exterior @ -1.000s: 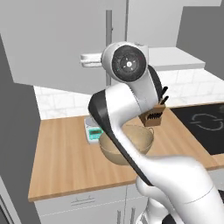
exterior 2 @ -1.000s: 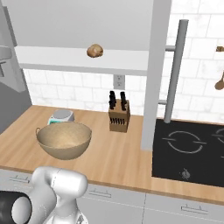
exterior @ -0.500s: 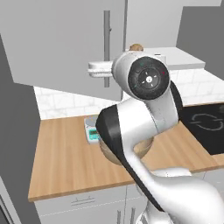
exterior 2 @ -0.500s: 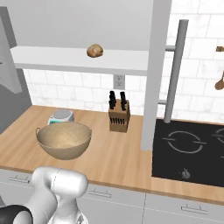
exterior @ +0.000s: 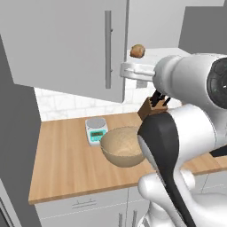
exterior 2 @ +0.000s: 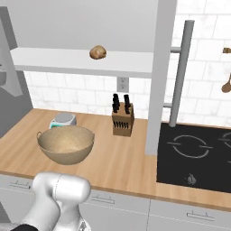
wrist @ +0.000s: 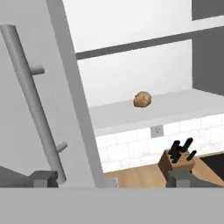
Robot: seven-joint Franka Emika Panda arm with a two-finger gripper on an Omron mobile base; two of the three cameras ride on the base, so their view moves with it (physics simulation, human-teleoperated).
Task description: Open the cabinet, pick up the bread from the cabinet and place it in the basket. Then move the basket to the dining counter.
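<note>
The cabinet (exterior 2: 85,27) stands open. The bread (exterior 2: 98,53) sits alone on the pale shelf (exterior 2: 81,61), about midway back. Below, the basket (exterior 2: 66,143) rests on the worktop (exterior 2: 122,160), just in front of a small scale (exterior 2: 62,119), with a knife block (exterior 2: 123,120) further right.

The roll looks light, soft and crushable, so a gentle pinch across its rounded sides seems best.

In the hand view, the gripper (wrist: 111,178) shows two dark tips set wide apart, holding nothing, beside an open door's handle (wrist: 33,103). The right base view shows the hob (exterior 2: 194,158); the left base view shows the arm (exterior: 177,133) raised toward the shelf.
</note>
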